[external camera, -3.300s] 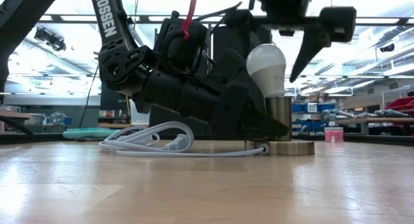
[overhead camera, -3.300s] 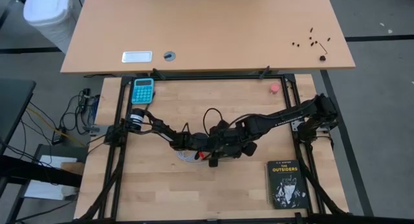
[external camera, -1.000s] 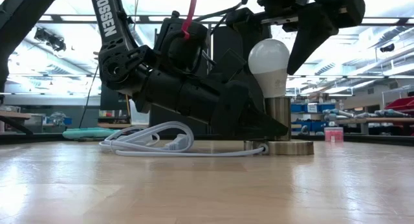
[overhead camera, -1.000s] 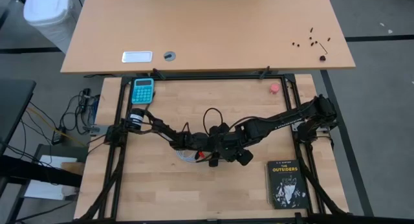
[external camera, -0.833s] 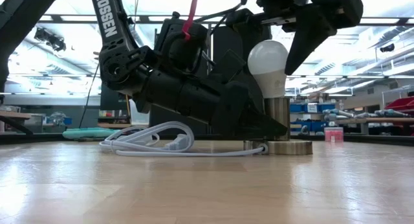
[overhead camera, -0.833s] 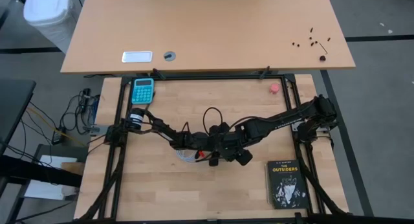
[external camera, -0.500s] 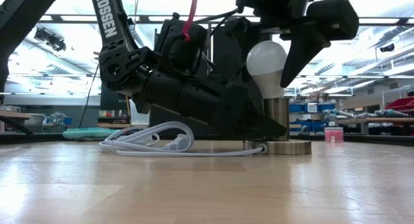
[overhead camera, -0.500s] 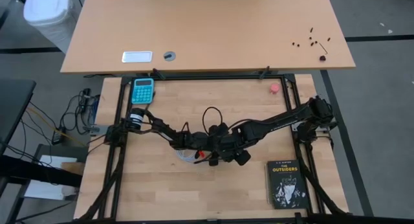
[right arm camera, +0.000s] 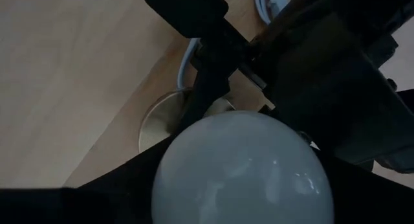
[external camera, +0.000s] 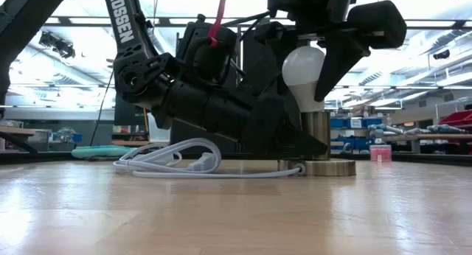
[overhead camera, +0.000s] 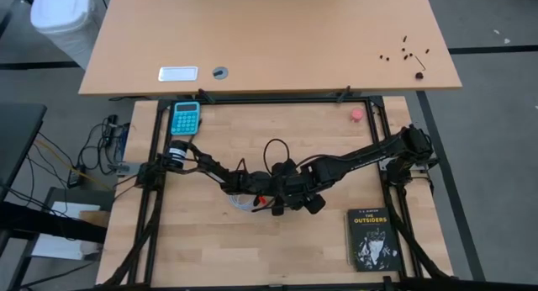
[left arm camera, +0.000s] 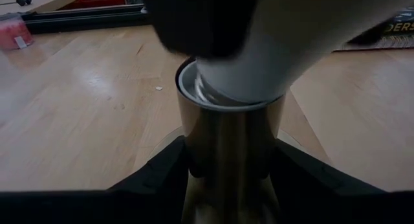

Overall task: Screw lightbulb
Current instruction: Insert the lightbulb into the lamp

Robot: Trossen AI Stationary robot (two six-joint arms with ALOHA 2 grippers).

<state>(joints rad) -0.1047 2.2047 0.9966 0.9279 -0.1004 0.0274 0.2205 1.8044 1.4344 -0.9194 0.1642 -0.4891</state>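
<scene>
Book (overhead camera: pixel 371 239): "THE OUTSIDERS"; arm: "TROSSEN". Bulb (external camera: pixel 304 76): white, frosted, upright in socket (external camera: pixel 318 135). Right gripper (external camera: pixel 324 60) straddles bulb, contact unclear; left gripper (left arm camera: pixel 226 179) clamps socket.

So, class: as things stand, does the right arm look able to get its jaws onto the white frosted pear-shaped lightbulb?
Probably yes. The right gripper hangs directly over the white frosted pear-shaped lightbulb, its jaws straddling the globe. The left gripper holds the shiny metal socket lower down, so nothing blocks the bulb.
</scene>
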